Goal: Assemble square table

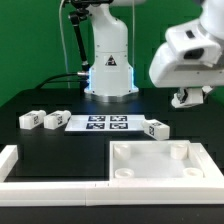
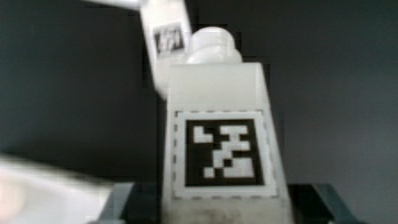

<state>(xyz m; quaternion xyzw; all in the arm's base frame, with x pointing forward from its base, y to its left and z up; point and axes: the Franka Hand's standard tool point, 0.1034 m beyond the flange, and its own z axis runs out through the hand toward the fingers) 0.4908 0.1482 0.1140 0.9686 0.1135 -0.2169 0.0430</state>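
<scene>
Well, we see the square slab point(image 1: 150, 165) lying flat at the front of the black tabletop point(image 1: 40, 100), hollow side up. We think that keeps its round corner sockets point(image 1: 180, 150) open for legs to go in. It looks like smooth, hard white plastic with a raised rim. Above its far corner, on the exterior view's right, the gripper point(image 1: 188, 97) hangs in the air. In the wrist view the gripper point(image 2: 222, 205) is closed snugly on one leg block point(image 2: 221, 100), with a dark finger point(image 2: 331, 198) on each side. This block is long, boxy and white, with a black-and-white tag point(image 2: 222, 150) on its flat face and a small knobby tip point(image 2: 214, 45) at the far end. We guess the tip points away so it can meet a socket. Two loose leg blocks point(image 1: 30, 118) point(image 1: 57, 120) lie on the tabletop at the exterior view's left of the marker board point(image 1: 100, 124), and a third leg block point(image 1: 157, 128) lies at its right. A low white border wall point(image 1: 12, 160) sits at the front corner, maybe to stop parts sliding off.
</scene>
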